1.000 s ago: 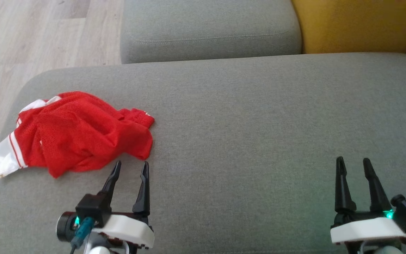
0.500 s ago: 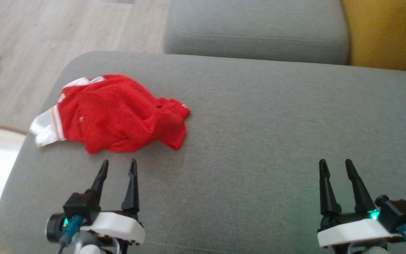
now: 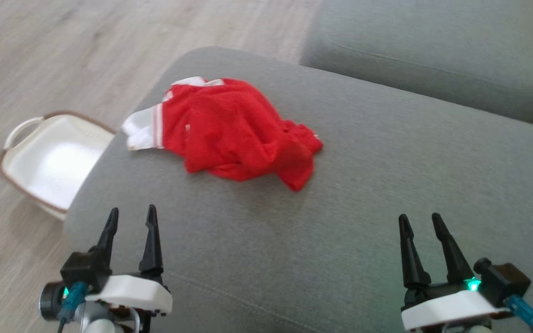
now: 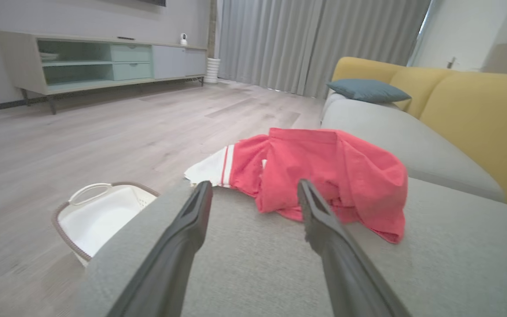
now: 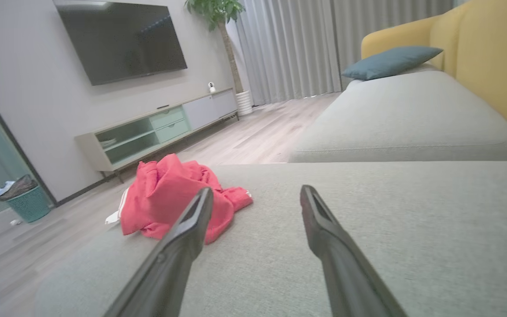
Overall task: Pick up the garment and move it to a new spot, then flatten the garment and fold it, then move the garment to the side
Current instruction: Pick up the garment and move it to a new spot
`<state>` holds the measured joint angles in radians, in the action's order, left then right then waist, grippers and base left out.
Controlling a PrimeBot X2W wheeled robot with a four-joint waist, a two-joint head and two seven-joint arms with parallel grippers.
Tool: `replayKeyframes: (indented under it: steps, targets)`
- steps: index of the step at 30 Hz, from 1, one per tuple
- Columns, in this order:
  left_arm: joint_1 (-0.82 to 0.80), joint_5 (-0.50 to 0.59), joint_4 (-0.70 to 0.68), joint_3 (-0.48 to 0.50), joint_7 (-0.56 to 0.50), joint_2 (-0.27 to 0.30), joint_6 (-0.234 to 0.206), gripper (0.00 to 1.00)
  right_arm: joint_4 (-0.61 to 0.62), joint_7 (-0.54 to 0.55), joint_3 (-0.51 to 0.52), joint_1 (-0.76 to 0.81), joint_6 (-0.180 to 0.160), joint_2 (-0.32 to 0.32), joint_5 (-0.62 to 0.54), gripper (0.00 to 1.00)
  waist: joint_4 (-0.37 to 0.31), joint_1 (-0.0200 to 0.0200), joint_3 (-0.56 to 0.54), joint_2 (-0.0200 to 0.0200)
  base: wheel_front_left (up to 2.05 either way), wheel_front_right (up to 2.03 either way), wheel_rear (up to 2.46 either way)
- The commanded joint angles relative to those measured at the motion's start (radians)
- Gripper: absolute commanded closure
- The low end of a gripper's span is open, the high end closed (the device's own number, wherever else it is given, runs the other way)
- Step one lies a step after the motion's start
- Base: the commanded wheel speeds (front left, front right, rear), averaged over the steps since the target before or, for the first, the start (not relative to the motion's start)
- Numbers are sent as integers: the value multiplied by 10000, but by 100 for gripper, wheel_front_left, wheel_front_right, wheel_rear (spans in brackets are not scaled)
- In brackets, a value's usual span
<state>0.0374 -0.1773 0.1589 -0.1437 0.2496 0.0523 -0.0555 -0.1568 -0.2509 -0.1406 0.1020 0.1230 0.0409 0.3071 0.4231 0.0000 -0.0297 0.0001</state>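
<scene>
- cloth first: the red garment [image 3: 238, 132] lies crumpled in a heap on the grey sofa seat [image 3: 387, 194], toward the seat's far left corner, with its white striped trim at the left end near the cushion's edge.
- my left fingers [image 3: 152, 240] are spread wide and hold nothing. they hover over the near left part of the seat, tips pointing away from me, and the garment sits ahead and a little to the right of them, apart from both tips.
- along my left wrist, the two dark fingers [image 4: 187, 229] frame the garment [image 4: 324, 171]. its folds rise in a soft mound and one red flap hangs down on the right side.
- my right fingers [image 3: 410, 254] are also wide and empty, over the near right part of the seat, well apart from the garment.
- from my right wrist, the garment [image 5: 165, 193] shows to the left beyond my fingers [image 5: 324, 229], with bare grey cushion between and ahead of them.
- a white basket [image 3: 58, 162] with a brown rim stands on the wooden floor [image 3: 63, 55], just beside the seat's left edge. it holds nothing that i can see.
- a second grey cushion [image 3: 433, 51] lies beyond the seat, with a yellow backrest [image 4: 469, 119] and a blue pillow [image 4: 368, 90] farther back.
- across the room stand a low cabinet [image 4: 104, 61], a wall screen [image 5: 121, 39] and grey curtains [image 4: 306, 39].
</scene>
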Motion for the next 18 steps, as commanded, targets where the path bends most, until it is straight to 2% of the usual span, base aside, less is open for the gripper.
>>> replayKeyframes:
  steps: [1,6,18]
  targets:
    - [-413,93,-339,354,122,-20,10,0,286,-109,-267,-289,77,93,84,0,418,0,-50,-1,0,0,0]
    - [-344,235,-435,526,122,-20,67,0,254,-109,-490,-393,77,93,207,0,786,0,16,-1,0,0,0]
    - [-356,-169,-550,794,122,-20,217,0,211,-109,-424,-381,77,93,257,0,702,0,27,-1,0,0,0]
